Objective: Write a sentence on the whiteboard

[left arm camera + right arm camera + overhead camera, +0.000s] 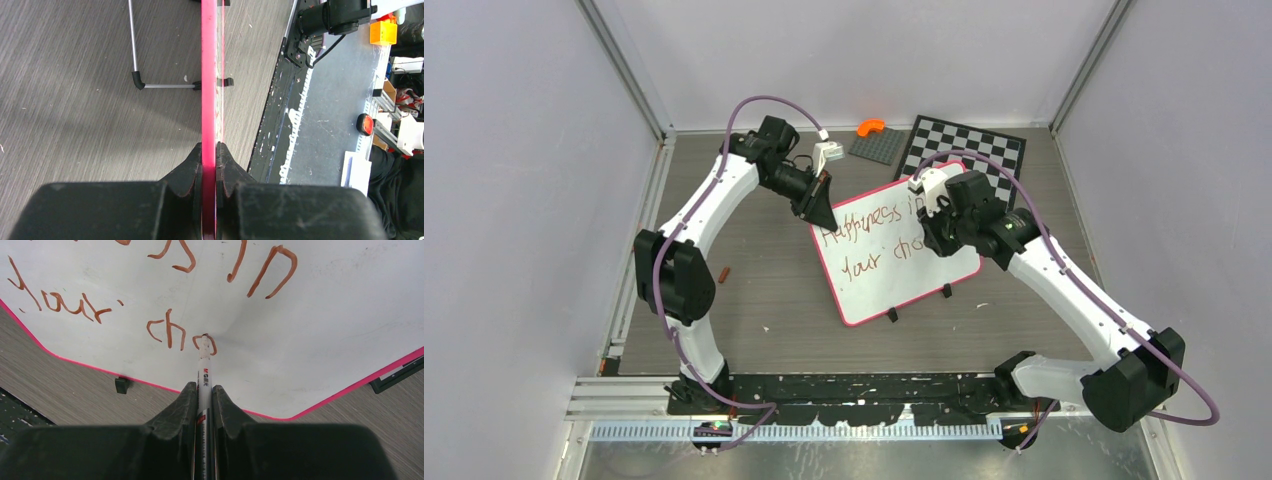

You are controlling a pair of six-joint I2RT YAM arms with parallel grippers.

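Note:
The whiteboard (914, 285), white with a thin pink-red frame and black clip feet, lies tilted mid-table. The sentence (864, 222) in red-brown marker reads "Happiness in" over "your cho"; the right wrist view shows "your" and "cho" (167, 330). My left gripper (821, 208) is shut on the board's left edge; the left wrist view shows the pink frame (209, 75) clamped edge-on between the fingers (225, 170). My right gripper (929, 228) is shut on a white marker (204, 372), whose tip touches the board at the "o".
A checkered chessboard (969, 148) lies at the back right, a grey plate (879, 147) with an orange piece (871, 127) beside it. A small brown cap (724, 272) lies on the table left of the board. A wire stand (134, 60) shows under the board.

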